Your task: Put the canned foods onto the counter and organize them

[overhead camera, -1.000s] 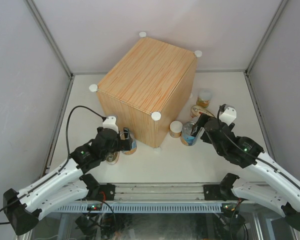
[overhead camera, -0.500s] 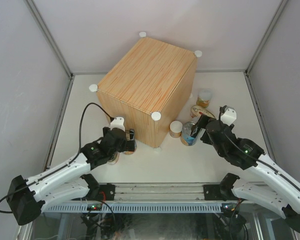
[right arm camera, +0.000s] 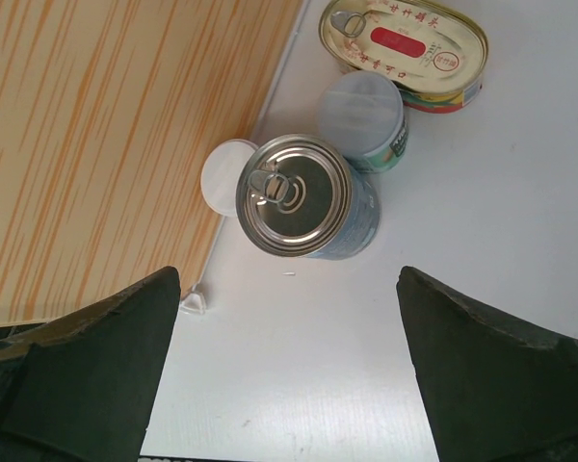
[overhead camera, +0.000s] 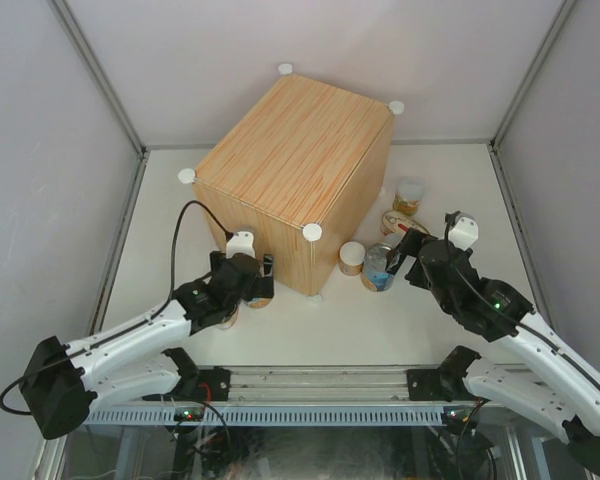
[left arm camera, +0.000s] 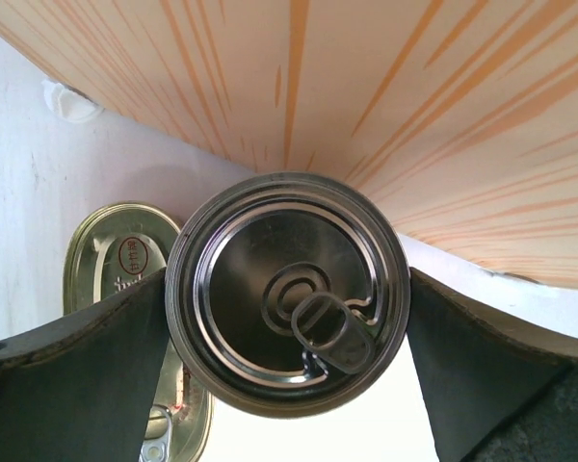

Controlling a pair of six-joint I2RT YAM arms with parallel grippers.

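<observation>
Left end effector (left arm camera: 287,318) straddles a tall can (left arm camera: 287,294) beside the counter (overhead camera: 298,160), apparently touching; right end effector (right arm camera: 289,375) hangs spread above another can (right arm camera: 303,197).

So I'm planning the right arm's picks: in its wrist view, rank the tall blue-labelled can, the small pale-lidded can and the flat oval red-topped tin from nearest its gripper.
1. Tall blue-labelled can, centre, between the fingers' line.
2. Small pale-lidded can, just beyond.
3. Flat oval red-topped tin, farthest, top edge.

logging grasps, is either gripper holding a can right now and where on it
The left gripper has a finger on each side of a tall can, at its upper wall just under the rim; whether it squeezes cannot be told. The right gripper is open, holding nothing.
</observation>
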